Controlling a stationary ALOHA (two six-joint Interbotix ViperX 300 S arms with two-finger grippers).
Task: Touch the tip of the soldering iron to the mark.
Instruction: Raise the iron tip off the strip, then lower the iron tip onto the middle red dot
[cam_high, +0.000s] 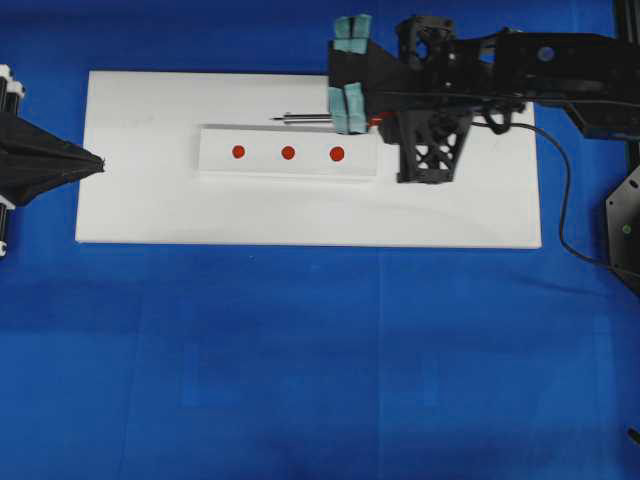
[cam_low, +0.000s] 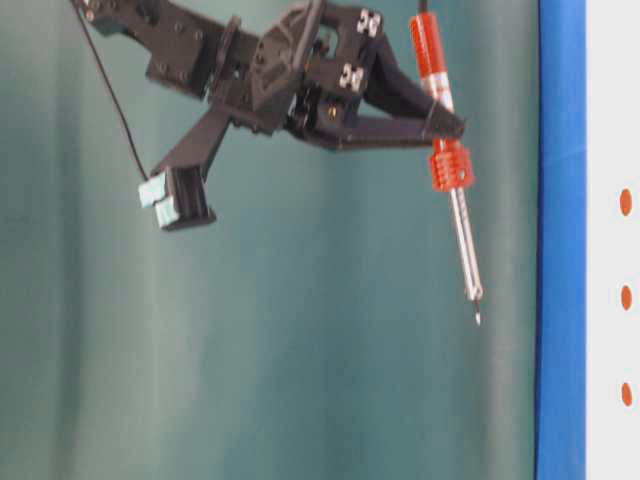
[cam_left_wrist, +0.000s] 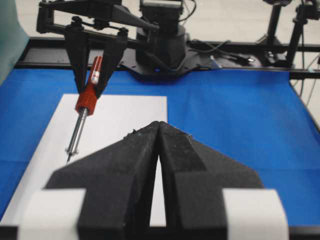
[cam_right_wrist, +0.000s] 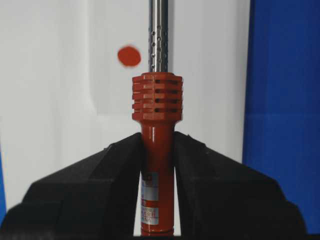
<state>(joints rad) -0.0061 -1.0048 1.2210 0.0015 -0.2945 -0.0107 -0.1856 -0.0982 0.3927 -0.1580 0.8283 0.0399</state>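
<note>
Soldering iron (cam_right_wrist: 157, 150) shaft and tip cut off by the top edge of the right wrist view, its handle mostly hidden under the right gripper (cam_high: 350, 110) overhead, mark (cam_low: 625, 202) whole near the table-level view's right edge, perhaps the nearest dot, left gripper (cam_left_wrist: 156, 165) filling the lower part of its own camera's view.

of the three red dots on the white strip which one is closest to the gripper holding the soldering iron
The rightmost dot in the overhead view, slightly the largest, sits nearest the right gripper.

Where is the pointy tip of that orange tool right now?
In the overhead view the soldering iron is clamped in the right gripper, its tip just beyond the white strip's far edge, above the middle red dot and over the white board.
</note>
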